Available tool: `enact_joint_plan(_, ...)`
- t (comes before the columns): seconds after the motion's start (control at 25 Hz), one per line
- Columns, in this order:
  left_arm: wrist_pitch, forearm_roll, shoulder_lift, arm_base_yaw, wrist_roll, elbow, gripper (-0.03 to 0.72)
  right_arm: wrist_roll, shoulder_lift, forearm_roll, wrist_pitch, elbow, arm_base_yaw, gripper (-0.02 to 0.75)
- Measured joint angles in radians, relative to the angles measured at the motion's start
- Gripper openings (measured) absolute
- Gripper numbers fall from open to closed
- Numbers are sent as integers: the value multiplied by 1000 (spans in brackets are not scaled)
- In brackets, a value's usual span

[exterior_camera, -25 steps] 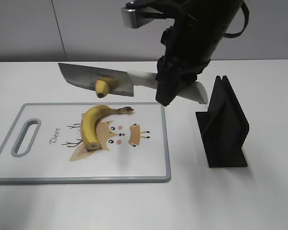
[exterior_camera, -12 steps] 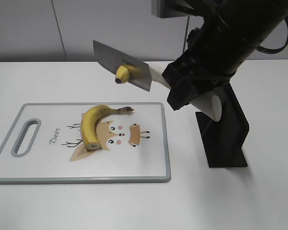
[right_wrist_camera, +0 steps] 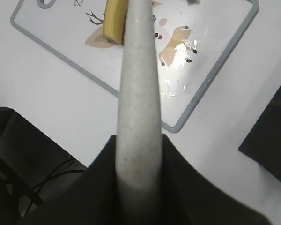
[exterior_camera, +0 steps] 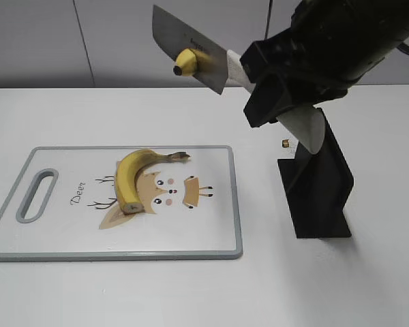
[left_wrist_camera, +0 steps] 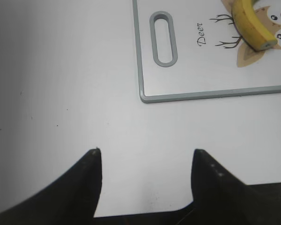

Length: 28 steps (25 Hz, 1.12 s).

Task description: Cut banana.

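My right gripper (exterior_camera: 276,102) is shut on the pale handle of a cleaver-like knife (exterior_camera: 191,51) and holds it high above the table, blade pointing up-left. A cut banana piece (exterior_camera: 186,63) sticks to the blade. The rest of the banana (exterior_camera: 133,178) lies on the white cutting board (exterior_camera: 211,231); it also shows in the left wrist view (left_wrist_camera: 253,26). In the right wrist view the knife handle (right_wrist_camera: 139,93) fills the middle, gripped between the jaws (right_wrist_camera: 139,164). My left gripper (left_wrist_camera: 145,168) is open and empty over bare table, in front of the board's left end.
A black knife stand (exterior_camera: 320,180) stands right of the board, just under the right arm. The board has a grey rim and a handle slot (exterior_camera: 37,195) at its left end. The white table runs back to a grey wall.
The right arm has lifted the knife up and to the right, with the banana piece stuck to the blade. The banana on the board has not moved.
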State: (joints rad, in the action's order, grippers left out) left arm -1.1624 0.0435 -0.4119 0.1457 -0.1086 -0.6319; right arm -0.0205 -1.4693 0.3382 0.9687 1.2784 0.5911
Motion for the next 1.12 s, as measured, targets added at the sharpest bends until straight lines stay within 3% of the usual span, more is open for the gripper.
enact_joint_plan(0.28, -6, 1, 229, 0, 0, 47, 582, -61, 88, -28, -4, -27, 0, 160)
enact_joint_plan(0.48, -16, 1, 392, 0, 0, 47, 578, -152, 182, -108, -25, -110, 0, 160)
enact_joint_plan(0.72, -43, 6, 418, 0, 0, 77, 558, -296, 275, -228, -61, -214, 1, 160)
enact_joint_plan(1.12, 103, 7, 418, 0, 0, 127, 553, -533, 387, -370, -92, -352, 1, 160)
